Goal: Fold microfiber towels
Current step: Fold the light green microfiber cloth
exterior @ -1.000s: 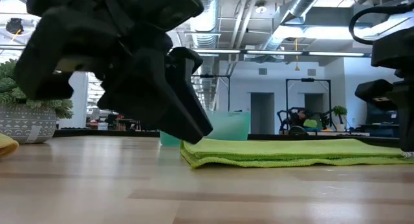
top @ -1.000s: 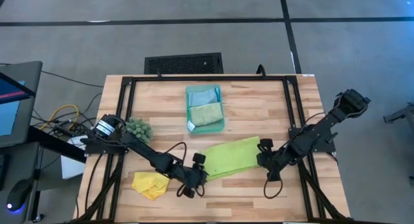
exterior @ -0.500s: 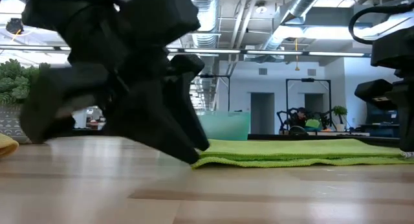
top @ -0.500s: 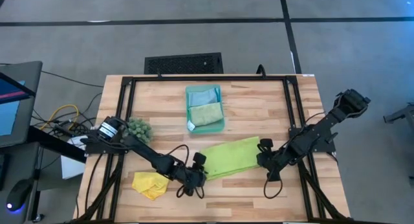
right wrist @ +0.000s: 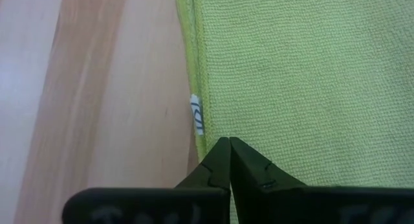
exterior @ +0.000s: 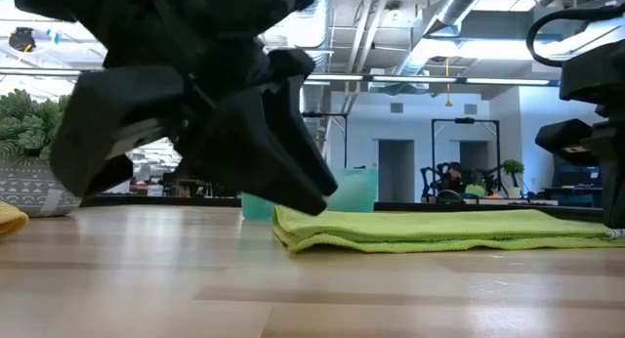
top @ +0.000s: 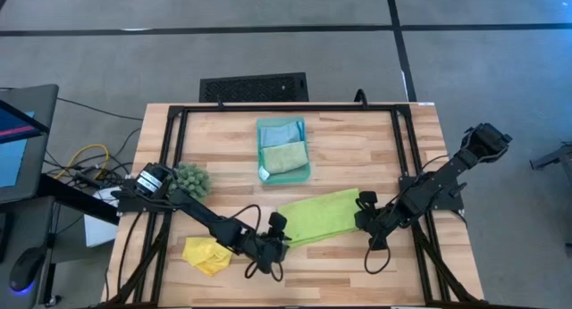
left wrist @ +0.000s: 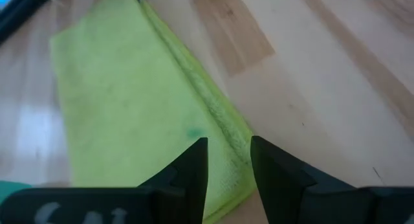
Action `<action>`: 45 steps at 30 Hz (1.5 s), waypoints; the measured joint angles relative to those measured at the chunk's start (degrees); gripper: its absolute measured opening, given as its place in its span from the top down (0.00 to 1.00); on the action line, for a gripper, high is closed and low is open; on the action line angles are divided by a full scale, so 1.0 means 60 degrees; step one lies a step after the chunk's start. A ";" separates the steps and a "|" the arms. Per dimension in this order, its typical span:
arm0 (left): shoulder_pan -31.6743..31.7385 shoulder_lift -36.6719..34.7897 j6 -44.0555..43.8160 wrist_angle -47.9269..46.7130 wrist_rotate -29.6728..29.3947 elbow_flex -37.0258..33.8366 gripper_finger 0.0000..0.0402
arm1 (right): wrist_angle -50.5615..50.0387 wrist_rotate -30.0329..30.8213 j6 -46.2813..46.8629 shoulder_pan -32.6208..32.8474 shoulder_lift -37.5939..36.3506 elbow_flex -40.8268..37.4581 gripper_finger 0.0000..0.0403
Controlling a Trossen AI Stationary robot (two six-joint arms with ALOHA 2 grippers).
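Lime towel (top: 320,216) runs long axis 8-to-2 o'clock between my claws: left gripper (top: 276,244) part-open at its 8 end, right gripper (top: 365,217) pinched shut at its 3 o'clock edge.

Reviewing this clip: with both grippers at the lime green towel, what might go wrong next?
1. The left gripper is open over the corner of the folded lime green towel; it may catch only the top layer and pull the fold apart.
2. The right gripper is shut at the opposite edge by the white tag; any pull from the left could drag the cloth.
3. The yellow towel lies crumpled beside the left arm and might get swept.
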 joint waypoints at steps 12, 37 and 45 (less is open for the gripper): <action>-0.0054 -0.0004 0.0441 -0.0941 0.0305 0.0173 0.71 | 0.0044 0.0036 0.0000 0.0000 0.0000 0.0000 0.94; -0.0272 0.0514 0.1169 -0.2172 -0.1194 0.0982 0.73 | 0.0070 0.0233 0.0004 0.0000 0.0000 0.0000 0.94; -0.0292 0.0631 0.2654 -0.2848 -0.1383 0.0992 0.66 | 0.0066 0.0233 0.0004 0.0000 0.0000 0.0000 0.93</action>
